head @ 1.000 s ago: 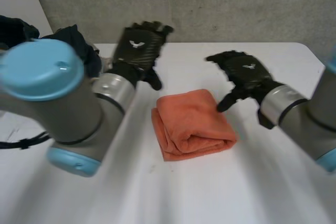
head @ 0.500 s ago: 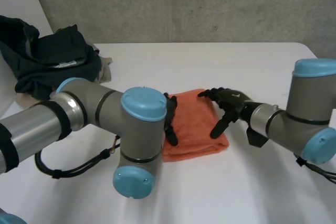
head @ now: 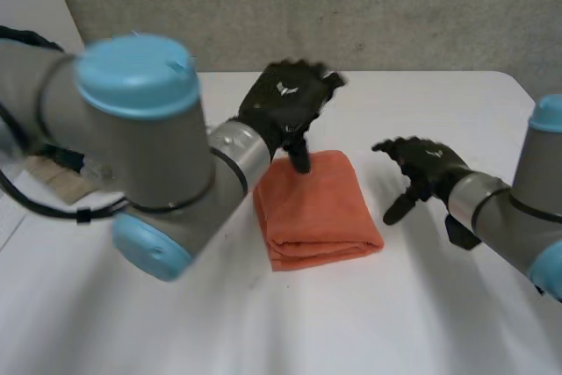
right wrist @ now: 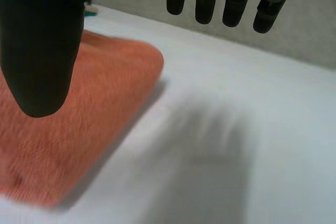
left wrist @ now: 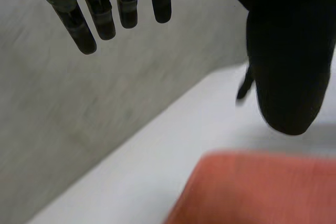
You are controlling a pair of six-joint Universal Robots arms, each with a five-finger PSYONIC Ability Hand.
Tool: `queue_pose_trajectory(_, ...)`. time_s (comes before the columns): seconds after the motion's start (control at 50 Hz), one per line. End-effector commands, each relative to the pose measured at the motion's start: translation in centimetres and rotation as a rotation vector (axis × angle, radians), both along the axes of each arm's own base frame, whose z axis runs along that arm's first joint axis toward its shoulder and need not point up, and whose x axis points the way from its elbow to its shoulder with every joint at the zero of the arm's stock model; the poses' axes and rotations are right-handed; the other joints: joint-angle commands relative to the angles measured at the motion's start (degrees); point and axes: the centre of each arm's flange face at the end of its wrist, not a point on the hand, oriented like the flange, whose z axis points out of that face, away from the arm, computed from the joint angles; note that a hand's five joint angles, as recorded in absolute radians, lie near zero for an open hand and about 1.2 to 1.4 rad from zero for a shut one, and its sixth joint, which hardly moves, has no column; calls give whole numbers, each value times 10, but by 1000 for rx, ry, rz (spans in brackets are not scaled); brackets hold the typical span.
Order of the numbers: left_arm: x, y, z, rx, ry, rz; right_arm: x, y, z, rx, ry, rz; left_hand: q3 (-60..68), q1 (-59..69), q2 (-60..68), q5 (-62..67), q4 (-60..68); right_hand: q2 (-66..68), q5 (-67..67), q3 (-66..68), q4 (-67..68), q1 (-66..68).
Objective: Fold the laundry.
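An orange towel (head: 318, 210) lies folded into a thick rectangle in the middle of the white table (head: 263, 322). My left hand (head: 285, 104) hovers over its far edge, fingers straight and empty, thumb pointing down towards the cloth. In the left wrist view the towel's corner (left wrist: 262, 192) lies below that hand's fingers (left wrist: 102, 17). My right hand (head: 423, 164) hangs open just off the towel's right side, touching nothing. The right wrist view has the towel (right wrist: 63, 135) under that hand's thumb (right wrist: 44, 40) and bare table below the fingers.
My left arm (head: 132, 147) reaches across the left half of the table and hides what lies behind it. A grey wall (head: 351, 6) runs along the table's far edge. Bare table lies in front of and right of the towel.
My left hand has lifted off the towel and swung back to its far edge. The right hand has pulled off the towel to its right side. The towel lies as before.
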Motion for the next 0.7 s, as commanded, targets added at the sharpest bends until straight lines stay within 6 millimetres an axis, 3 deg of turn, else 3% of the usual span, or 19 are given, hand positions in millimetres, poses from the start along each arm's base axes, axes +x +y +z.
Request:
queue_pose_trajectory(0.02, -4, 27, 22, 38, 42, -367, -9, 18, -34, 111, -45, 4, 2, 9, 6, -8, 6, -20, -28, -16, -16, -27)
queue_pose_trajectory(0.26, -3, 28, 17, 91, 46, -377, 15, 19, -57, 94, -127, 88, 2, 9, 6, -8, 6, -20, -28, -16, -16, -27)
queue_pose_trajectory(0.46, -2, 26, 16, 93, 44, -352, 38, 22, -65, 73, -133, 154, 0, 7, 4, -9, 4, -5, -14, -2, -2, -12)
queue_pose_trajectory(0.54, -2, 26, 15, 94, 43, -349, 42, 19, -73, 75, -117, 159, 0, 7, 4, -9, 4, 109, 101, 112, 112, 102)
queue_pose_trajectory(0.6, -2, 26, 13, 101, 39, -350, 47, 15, -78, 72, -113, 161, 0, 7, 4, -9, 4, 325, 317, 329, 329, 318)
queue_pose_trajectory(0.62, -2, 26, 12, 102, 38, -349, 48, 13, -77, 67, -114, 162, 0, 7, 4, -9, 4, 428, 419, 431, 431, 421)
queue_pose_trajectory(0.64, -2, 26, 12, 105, 38, -347, 49, 9, -75, 54, -118, 160, 0, 7, 4, -9, 4, 678, 670, 682, 681, 671)
queue_pose_trajectory(0.7, -2, 26, 11, 106, 37, -348, 49, 0, -67, 24, -135, 144, 0, 7, 4, -9, 4, 680, 672, 684, 684, 673)
